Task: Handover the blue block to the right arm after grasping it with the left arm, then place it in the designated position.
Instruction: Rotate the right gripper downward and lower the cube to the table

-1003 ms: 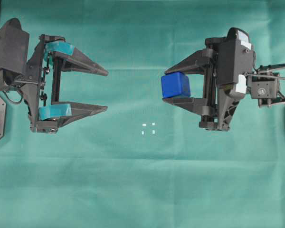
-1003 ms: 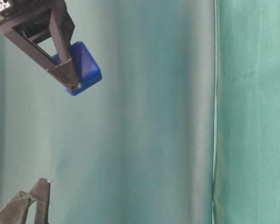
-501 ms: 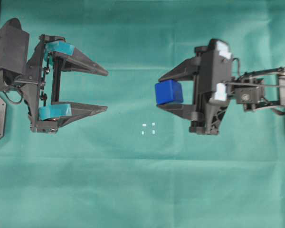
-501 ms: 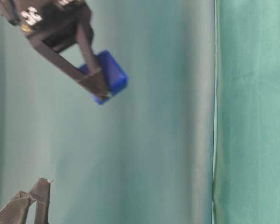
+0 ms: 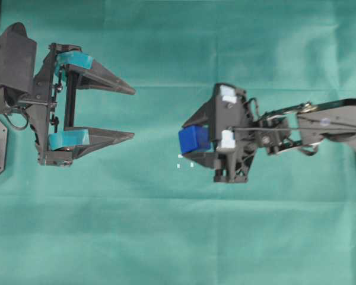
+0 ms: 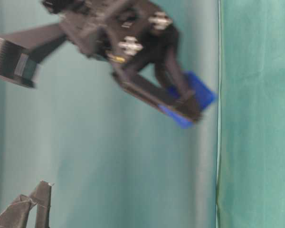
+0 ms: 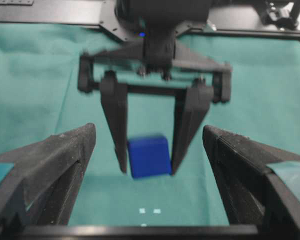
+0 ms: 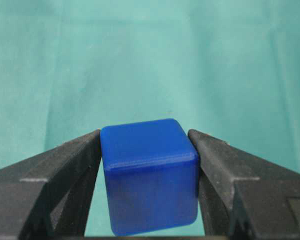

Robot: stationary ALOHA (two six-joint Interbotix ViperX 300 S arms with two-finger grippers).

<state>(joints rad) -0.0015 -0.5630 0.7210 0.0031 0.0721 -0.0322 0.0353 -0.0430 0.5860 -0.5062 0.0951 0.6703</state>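
The right arm's plain black two-finger end effector is clamped on the small solid bright blue block, one finger flat against each of two opposite faces; the right wrist view shows the block seated squarely between the fingertips. It hangs above the green cloth of the table, just beside and partly over the designated position, four tiny white marks in a square.

The block looks rigid and light, with smooth faces and rounded edges, so it should not deform, but it could slip or twist if pinched near a corner. The present hold across flat parallel faces, low on the fingertips, seems the sound one, and should let it settle flat when released.

Well apart on the left, the left arm's black end effector with teal pads stands wide open and empty.
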